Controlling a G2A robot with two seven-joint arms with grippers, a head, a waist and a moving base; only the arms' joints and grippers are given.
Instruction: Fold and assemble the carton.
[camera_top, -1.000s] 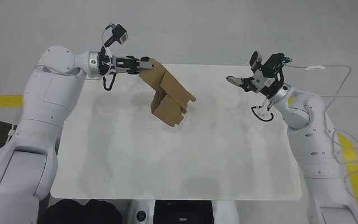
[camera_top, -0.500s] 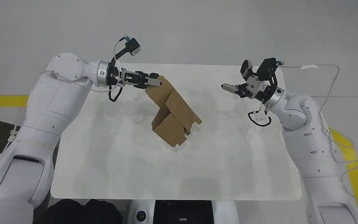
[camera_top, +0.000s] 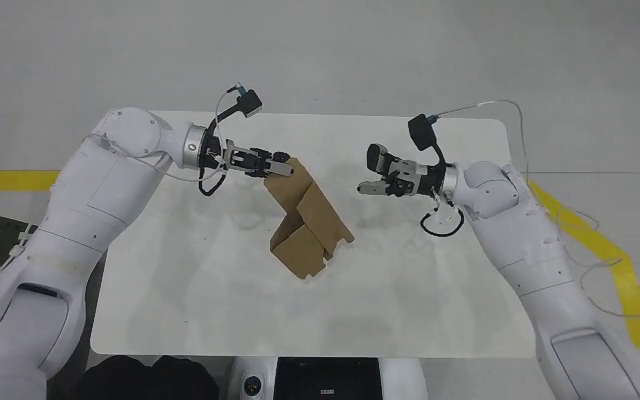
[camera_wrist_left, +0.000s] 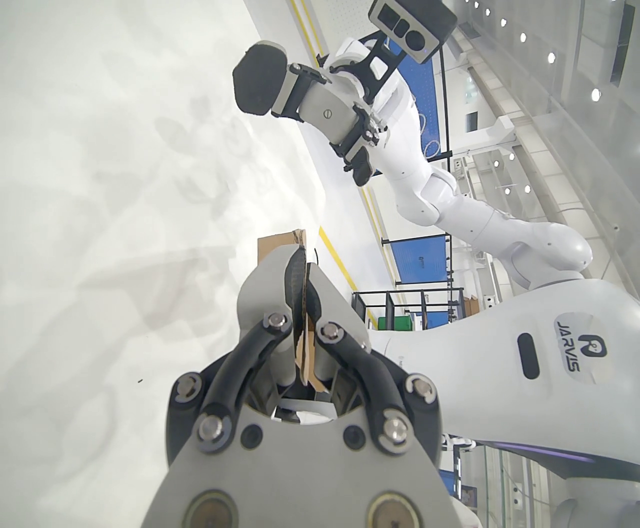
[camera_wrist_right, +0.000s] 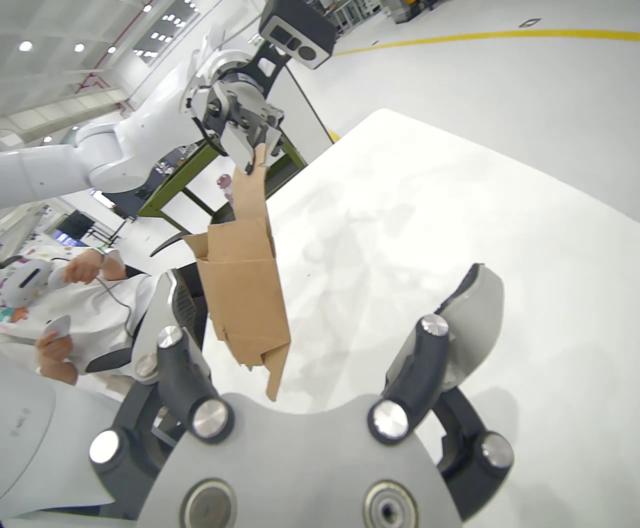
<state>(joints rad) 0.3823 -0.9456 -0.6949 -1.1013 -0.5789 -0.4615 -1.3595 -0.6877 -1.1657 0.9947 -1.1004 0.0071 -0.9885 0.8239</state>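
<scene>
Progress: early stage, by my read. The brown cardboard carton (camera_top: 310, 220) is off its flat state and partly opened into a sleeve, but not squared up. End flaps hang loose & unfolded, none tucked, no end closed.

The left pincer (camera_wrist_left: 298, 265) is pressed together on 1 upper flap, pinching the cardboard edge btwn its 2 pads. The carton hangs down from that grip, body below & just beyond the fingertips, tilted. Can't tell if its lower edge touches the table (camera_top: 420, 290) or floats just above.

The right pincer (camera_top: 372, 172) is spread wide, nothing in it. It faces the carton's side, near but apart, w/ the carton straight ahead of its 2 fingers.

Still to do, prob: square the sleeve, fold the flaps at 1 end & lock them, set it upright, then close the other end. A 2nd grip from the spread pincer looks needed first, since 1 pinch on a flap won't hold the sleeve's shape.

Surface: white tabletop, rounded corners, faint smudges & scuffs, matte.

Room: pale grey floor (camera_top: 320, 50) w/ a yellow line (camera_top: 20, 180). The wrist views show a big hall w/ ceiling lights (camera_wrist_left: 595, 94) & blue panels (camera_wrist_left: 417, 255) well behind the pincers.
</scene>
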